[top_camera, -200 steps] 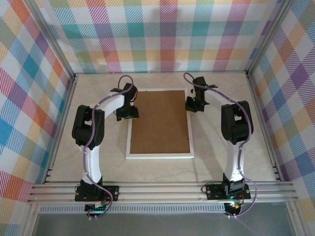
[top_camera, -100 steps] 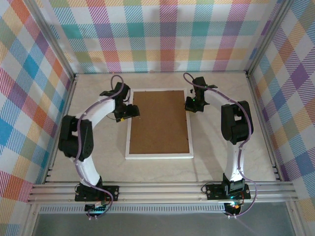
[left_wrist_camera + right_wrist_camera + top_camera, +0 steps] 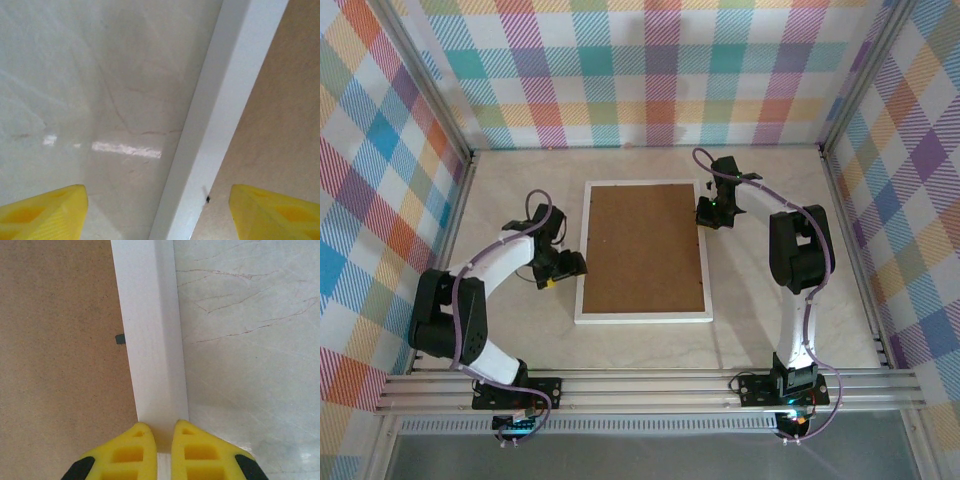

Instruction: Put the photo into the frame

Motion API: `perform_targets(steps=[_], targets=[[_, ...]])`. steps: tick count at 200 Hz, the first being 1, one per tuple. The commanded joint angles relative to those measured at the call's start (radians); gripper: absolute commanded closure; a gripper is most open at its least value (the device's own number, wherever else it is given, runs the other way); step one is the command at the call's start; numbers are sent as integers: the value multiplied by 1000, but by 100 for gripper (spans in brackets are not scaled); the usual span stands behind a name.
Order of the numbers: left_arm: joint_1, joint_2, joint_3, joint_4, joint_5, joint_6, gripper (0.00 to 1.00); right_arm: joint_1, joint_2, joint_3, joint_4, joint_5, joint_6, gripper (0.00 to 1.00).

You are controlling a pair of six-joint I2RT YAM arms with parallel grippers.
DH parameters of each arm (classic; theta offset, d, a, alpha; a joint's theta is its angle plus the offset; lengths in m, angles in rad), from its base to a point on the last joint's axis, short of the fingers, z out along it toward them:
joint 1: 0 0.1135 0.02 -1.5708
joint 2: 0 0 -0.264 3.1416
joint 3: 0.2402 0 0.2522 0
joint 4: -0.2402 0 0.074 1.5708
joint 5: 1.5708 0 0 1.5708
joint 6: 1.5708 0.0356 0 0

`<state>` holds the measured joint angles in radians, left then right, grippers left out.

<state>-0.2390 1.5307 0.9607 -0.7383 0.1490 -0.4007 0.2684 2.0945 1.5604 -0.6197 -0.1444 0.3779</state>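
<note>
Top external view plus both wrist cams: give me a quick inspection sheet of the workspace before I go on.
surface: pale marbled table, glossy, dry.
job's things: frame lies flat, back up, brown board facing the camera, white border all round.
clutter: nothing seen.
grippers: left gripper open, fingers astride the frame's left border, holding nothing; right gripper shut, tips at the frame's right border, contact cannot be told.
cables: purple cables run along both arms, looped at the wrists, off the frame.
surroundings: plaid walls on three sides, metal rails at the near edge.
</note>
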Motion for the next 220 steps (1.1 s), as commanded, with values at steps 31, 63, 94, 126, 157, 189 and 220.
perform_targets(steps=[31, 63, 94, 126, 157, 189, 220], targets=[[1, -16, -57, 3, 6, -13, 25, 17, 30, -34, -54, -21, 11, 90], [-1, 0, -62, 7, 8, -13, 25, 18, 32, -36, -53, -19, 10, 90], [-7, 3, -77, 4, 10, -15, 25, 18, 36, -37, -45, -23, 14, 90], [-17, 4, -89, 15, 18, -20, 25, 17, 32, -40, -44, -23, 15, 90], [-33, 21, -87, 51, 33, -26, 26, 18, 32, -47, -39, -27, 14, 91], [-55, 44, -77, 85, 44, -41, 26, 17, 30, -49, -45, -26, 8, 91], [-73, 78, -76, 83, 38, -41, 26, 18, 28, -49, -44, -26, 9, 91]])
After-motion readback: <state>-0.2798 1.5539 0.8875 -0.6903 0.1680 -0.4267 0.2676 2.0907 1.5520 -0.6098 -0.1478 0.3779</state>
